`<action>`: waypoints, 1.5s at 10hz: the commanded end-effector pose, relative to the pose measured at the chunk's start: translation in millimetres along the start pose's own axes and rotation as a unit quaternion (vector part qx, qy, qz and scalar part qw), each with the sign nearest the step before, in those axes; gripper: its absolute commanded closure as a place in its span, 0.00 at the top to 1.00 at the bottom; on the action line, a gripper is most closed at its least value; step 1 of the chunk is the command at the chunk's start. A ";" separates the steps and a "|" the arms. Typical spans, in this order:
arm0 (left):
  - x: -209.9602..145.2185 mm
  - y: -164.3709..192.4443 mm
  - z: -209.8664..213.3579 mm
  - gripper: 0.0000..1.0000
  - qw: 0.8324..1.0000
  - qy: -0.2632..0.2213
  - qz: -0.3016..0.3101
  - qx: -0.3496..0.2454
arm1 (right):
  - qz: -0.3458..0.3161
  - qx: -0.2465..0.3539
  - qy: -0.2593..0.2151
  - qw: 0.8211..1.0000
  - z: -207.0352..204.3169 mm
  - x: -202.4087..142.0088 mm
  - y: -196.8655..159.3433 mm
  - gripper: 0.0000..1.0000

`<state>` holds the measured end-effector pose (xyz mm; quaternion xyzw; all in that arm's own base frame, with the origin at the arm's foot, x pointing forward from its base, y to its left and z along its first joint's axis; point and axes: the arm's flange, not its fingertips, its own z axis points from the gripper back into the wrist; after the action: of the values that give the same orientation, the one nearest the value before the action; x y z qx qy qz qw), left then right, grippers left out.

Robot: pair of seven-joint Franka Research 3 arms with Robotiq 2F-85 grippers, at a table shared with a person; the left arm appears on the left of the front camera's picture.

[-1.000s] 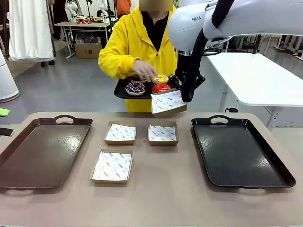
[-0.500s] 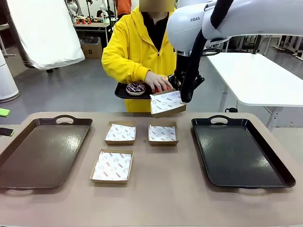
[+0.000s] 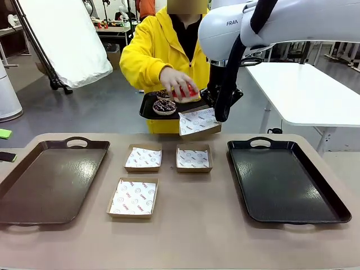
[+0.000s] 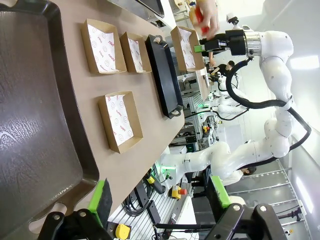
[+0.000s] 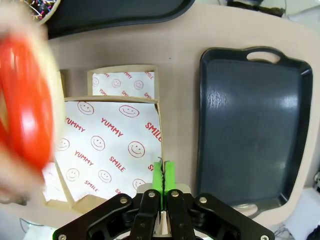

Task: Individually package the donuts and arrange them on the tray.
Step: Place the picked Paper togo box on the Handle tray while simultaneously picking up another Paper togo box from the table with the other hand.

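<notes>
Across the table a person holds a small black tray (image 3: 149,109) and lifts the glossy red donut (image 3: 184,92) in one hand. Close in, the red donut (image 5: 25,110) is blurred just above the paper-lined cardboard box (image 5: 110,150). My right gripper (image 5: 162,175) is shut on that box's rim and holds the box (image 3: 199,122) in the air beside the small tray. The chocolate donut with coloured sprinkles (image 3: 164,106) lies on that tray, with a dark donut (image 3: 162,94) behind it. The yellow donut is hidden. My left gripper (image 4: 158,197) is open over the brown tray (image 4: 30,125).
Three more lined boxes (image 3: 143,158) (image 3: 193,158) (image 3: 133,197) lie mid-table. A brown tray (image 3: 50,180) sits at the left and a black tray (image 3: 287,180) at the right. A white table stands at the far right.
The person's hand has closed on the red donut and raised it off the small tray, beside the held box. My right gripper and its box have stayed put.
</notes>
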<state>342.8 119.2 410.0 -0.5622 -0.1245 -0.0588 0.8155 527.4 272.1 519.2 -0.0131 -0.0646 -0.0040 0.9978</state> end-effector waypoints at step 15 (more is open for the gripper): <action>8.0 -18.5 -11.9 1.00 0.999 0.021 -0.009 0.045 | 0.015 -0.012 -0.011 1.000 12.6 -18.0 -18.9 0.01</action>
<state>345.1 114.9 412.7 -0.5521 -0.1228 -0.0653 0.8221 524.6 269.9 522.4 -0.0152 -0.0668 -0.0010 0.9976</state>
